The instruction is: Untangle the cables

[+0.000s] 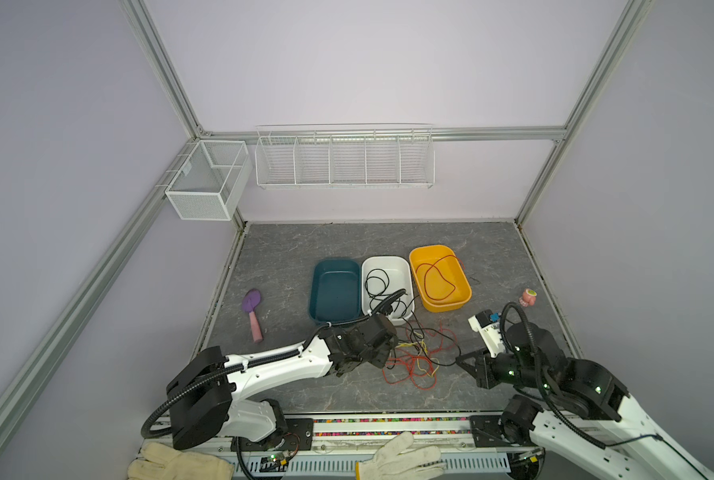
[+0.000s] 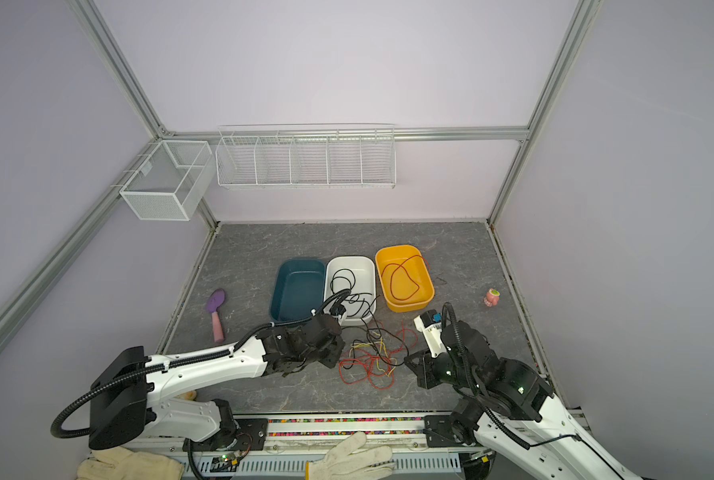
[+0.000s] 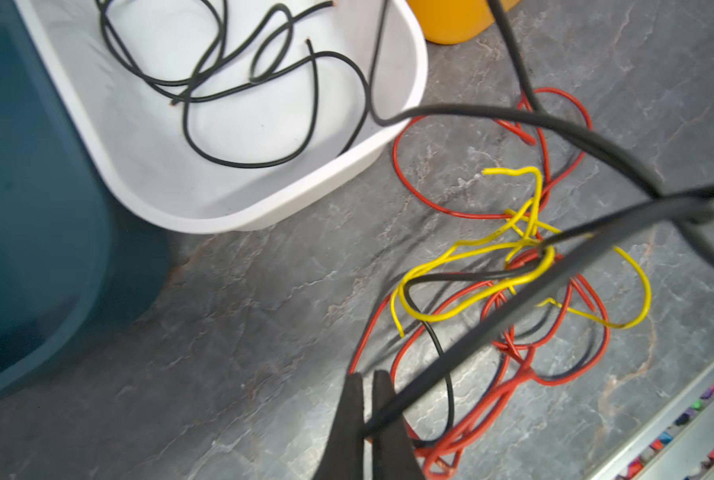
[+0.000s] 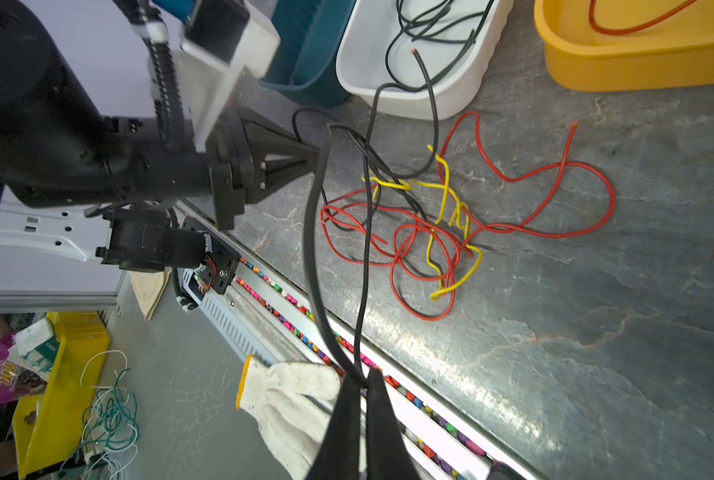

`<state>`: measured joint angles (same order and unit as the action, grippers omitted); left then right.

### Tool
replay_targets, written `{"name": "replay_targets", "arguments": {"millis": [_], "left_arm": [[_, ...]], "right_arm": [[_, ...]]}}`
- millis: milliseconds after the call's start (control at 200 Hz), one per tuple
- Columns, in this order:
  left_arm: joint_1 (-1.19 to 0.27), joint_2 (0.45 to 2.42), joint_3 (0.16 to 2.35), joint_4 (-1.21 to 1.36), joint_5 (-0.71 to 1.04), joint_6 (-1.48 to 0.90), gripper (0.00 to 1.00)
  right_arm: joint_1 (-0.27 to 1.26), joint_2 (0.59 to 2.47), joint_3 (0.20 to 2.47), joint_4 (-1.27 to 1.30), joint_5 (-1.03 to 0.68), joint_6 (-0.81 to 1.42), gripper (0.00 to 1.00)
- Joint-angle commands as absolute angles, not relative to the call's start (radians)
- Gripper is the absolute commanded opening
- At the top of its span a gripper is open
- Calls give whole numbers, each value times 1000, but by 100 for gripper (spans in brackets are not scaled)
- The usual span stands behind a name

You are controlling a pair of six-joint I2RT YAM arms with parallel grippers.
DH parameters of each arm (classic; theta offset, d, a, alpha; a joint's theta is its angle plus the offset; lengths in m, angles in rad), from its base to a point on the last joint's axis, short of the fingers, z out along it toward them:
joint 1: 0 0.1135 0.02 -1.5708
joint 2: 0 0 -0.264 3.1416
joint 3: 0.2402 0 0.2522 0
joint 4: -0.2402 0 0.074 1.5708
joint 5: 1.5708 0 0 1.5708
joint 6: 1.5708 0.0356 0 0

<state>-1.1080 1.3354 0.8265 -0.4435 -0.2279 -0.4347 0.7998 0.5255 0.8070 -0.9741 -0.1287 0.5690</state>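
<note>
Black cable (image 3: 492,334) pinched tight in my left gripper (image 3: 368,382) and right gripper (image 4: 361,380), both clamped on it; red and yellow cables (image 3: 527,245) tangled just beside white tub (image 3: 289,208).

Three tubs (image 1: 334,291), two wire baskets (image 1: 345,162), two gloves (image 1: 401,457), one brush (image 1: 252,311), one figurine (image 1: 529,297).

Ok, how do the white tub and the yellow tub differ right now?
The white tub holds black cable, some trailing over its rim toward the tangle; the yellow tub holds a red cable loop. The white tub sits straight, the yellow tub turned. Both are open.
</note>
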Motion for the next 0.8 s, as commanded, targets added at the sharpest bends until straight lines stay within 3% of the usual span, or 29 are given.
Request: {"name": "replay_targets", "arguments": {"millis": [0, 795], "left_arm": [[-1085, 1283, 802, -485, -280, -467, 0], [-1048, 1108, 725, -596, -370, -498, 0]], "right_arm": [[797, 540, 853, -1088, -159, 525, 7], [796, 593, 1223, -1375, -169, 408, 7]]}}
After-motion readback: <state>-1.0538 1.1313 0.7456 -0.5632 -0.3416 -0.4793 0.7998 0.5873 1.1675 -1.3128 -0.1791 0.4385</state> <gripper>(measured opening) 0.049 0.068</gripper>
